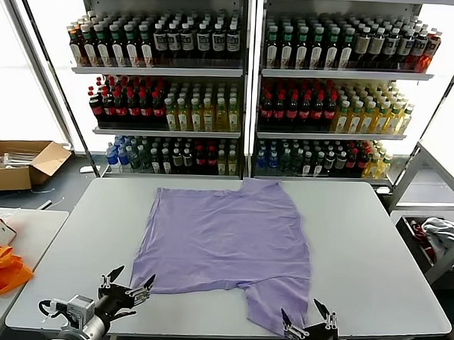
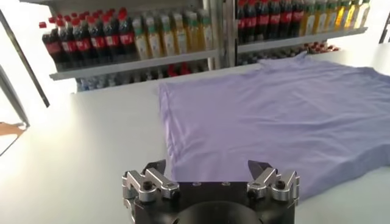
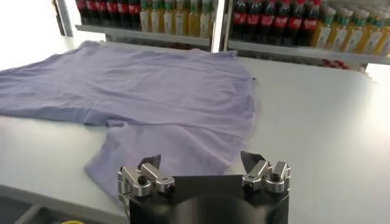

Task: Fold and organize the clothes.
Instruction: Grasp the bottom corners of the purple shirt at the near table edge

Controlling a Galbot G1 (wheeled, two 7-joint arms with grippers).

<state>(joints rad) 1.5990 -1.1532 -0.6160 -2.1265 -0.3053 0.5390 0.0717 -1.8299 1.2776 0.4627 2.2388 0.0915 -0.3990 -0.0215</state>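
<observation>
While the shirt lies flat on the bench, both open pincers, left and right, wait at its near edge, the right one closest to the sleeve.

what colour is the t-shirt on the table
Plain light purple T-shirt, no print showing; clearest in the head view.

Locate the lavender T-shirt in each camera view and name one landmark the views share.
Head view: the T-shirt lies flat mid-table, one sleeve reaching the near edge by the right gripper.
Left wrist view: T-shirt spreads just beyond the open left gripper.
Right wrist view: T-shirt, its sleeve nearest the gripper.
Shared landmark: the bottle shelves behind the table.
</observation>
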